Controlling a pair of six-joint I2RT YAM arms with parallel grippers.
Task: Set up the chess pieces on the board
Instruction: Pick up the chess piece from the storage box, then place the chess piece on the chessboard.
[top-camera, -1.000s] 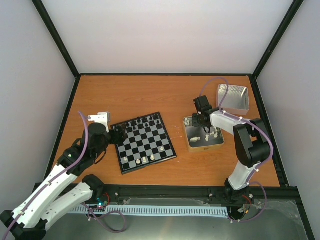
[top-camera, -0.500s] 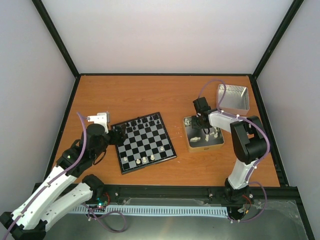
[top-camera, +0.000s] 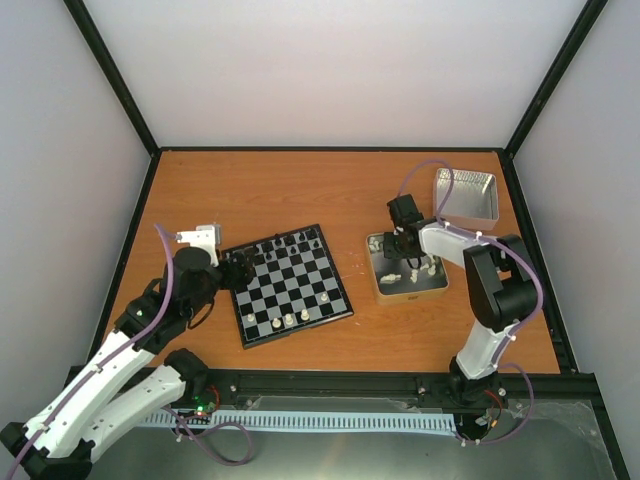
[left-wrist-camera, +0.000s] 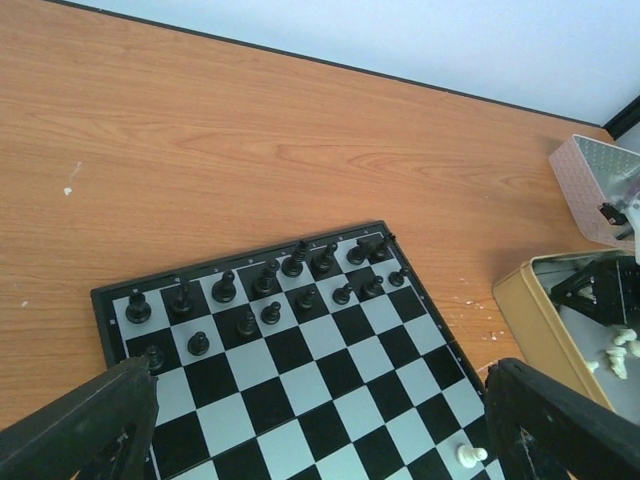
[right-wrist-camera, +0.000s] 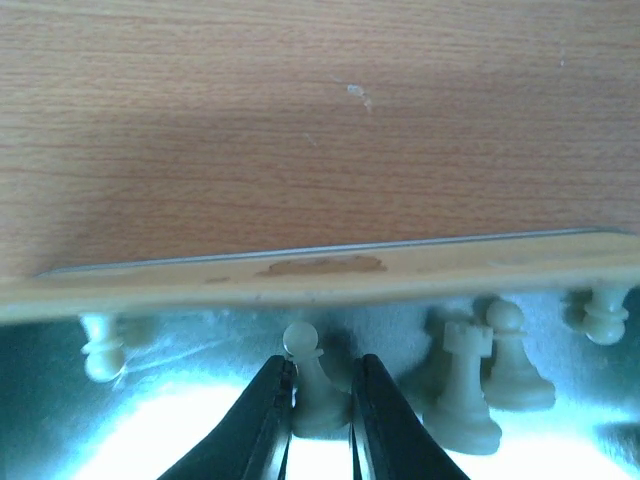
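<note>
chess pieces: cream-white chessmen (top-camera: 410, 272), most of them loose in the gold tin (top-camera: 441, 289); a few already stand on the near rows of the board (top-camera: 296, 290).
pawn: one white pawn (right-wrist-camera: 303, 345), on its side just inside the tin's wall and between the fingers of the right tool (right-wrist-camera: 322, 372).
change: over the last second the right tool has narrowed until both fingers press the pawn's base. A grip seems formed, so a lift toward the board looks due.
neighbours: a rook (right-wrist-camera: 462, 390) lies just beside the pawn, clear of the fingers.
black chessmen: these (left-wrist-camera: 270, 290) fill the board's far rows.
left tool: spread wide and empty (left-wrist-camera: 320, 430), poised over the board's left edge.
counter: wood-grain (top-camera: 300, 190).
</note>
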